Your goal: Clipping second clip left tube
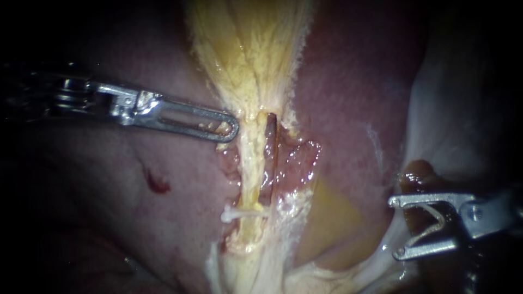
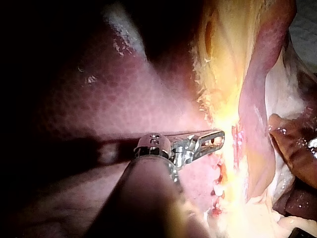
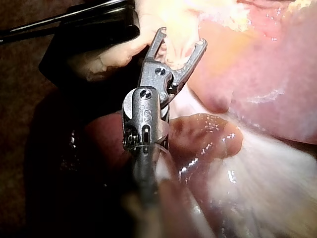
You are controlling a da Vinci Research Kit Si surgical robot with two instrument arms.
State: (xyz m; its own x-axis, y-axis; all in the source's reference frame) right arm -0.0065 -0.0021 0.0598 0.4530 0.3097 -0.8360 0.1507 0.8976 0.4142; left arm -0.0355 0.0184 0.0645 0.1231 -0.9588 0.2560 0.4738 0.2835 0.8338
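Nearest, at lower right, the right instrument (image 1: 395, 227), a steel shaft with two spread jaws, is held well apart from the tubes. A pale V-shaped clip (image 1: 436, 223) is seated between the jaws and touched by both. Farther in, the left tube (image 1: 249, 169), a pale yellow strand, is crossed low down by a thin white clip (image 1: 239, 214). The left instrument (image 1: 233, 129), its slotted steel jaws pressed together on a bit of pale yellow tissue, is laid just beside that tube. Beyond are seen the yellow fibrous gallbladder (image 1: 250, 49) and the pink liver (image 1: 348, 98).
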